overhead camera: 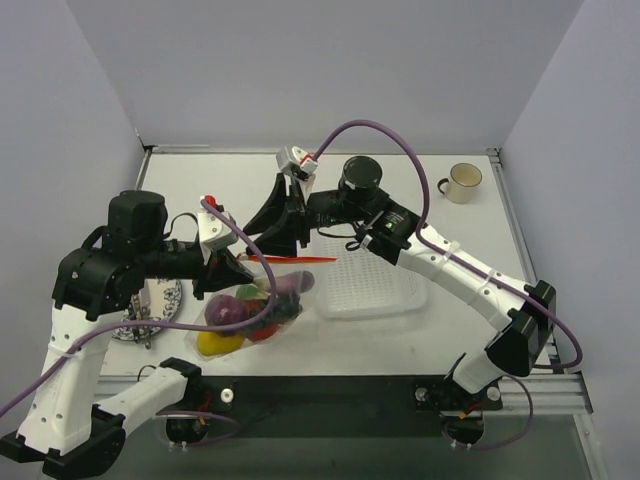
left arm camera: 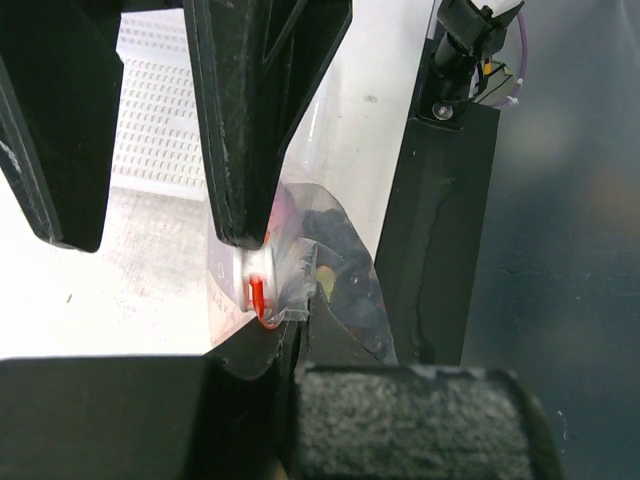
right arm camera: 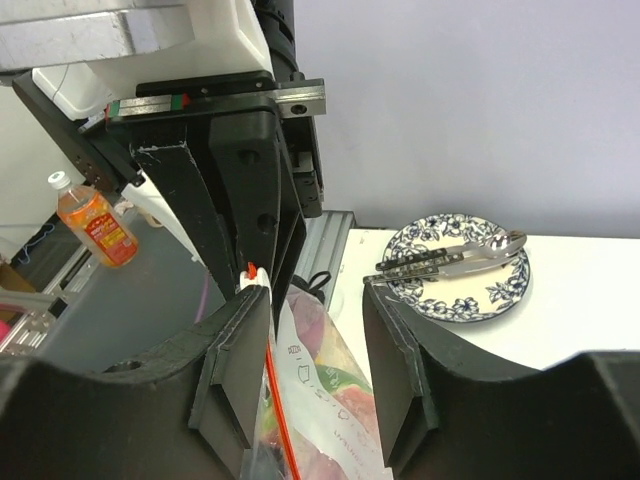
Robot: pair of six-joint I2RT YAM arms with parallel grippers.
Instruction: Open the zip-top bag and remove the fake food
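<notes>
The zip-top bag (overhead camera: pixel 262 305) hangs just above the table, its orange-red zip strip (overhead camera: pixel 295 260) stretched along the top. The fake food (overhead camera: pixel 232 310) is inside it: purple eggplant, a yellow piece, red fruit, and dark grapes (left arm camera: pixel 345 262). My left gripper (overhead camera: pixel 228 268) is shut on the bag's left end by the white slider (left arm camera: pixel 255 275). My right gripper (right arm camera: pixel 315 380) is open, and the bag's mouth (right arm camera: pixel 320 365) lies outside its jaws. The zip strip (right arm camera: pixel 278 400) runs against its left finger (right arm camera: pixel 235 370). In the top view the right gripper (overhead camera: pixel 285 240) stands just right of the left one.
A white mesh basket (overhead camera: pixel 372 290) lies right of the bag. A cream cup (overhead camera: pixel 463 182) stands at the back right. A blue-patterned plate (right arm camera: pixel 455 268) with cutlery sits at the left under my left arm (overhead camera: pixel 150 305). An orange bottle (right arm camera: pixel 95 228) stands off the table.
</notes>
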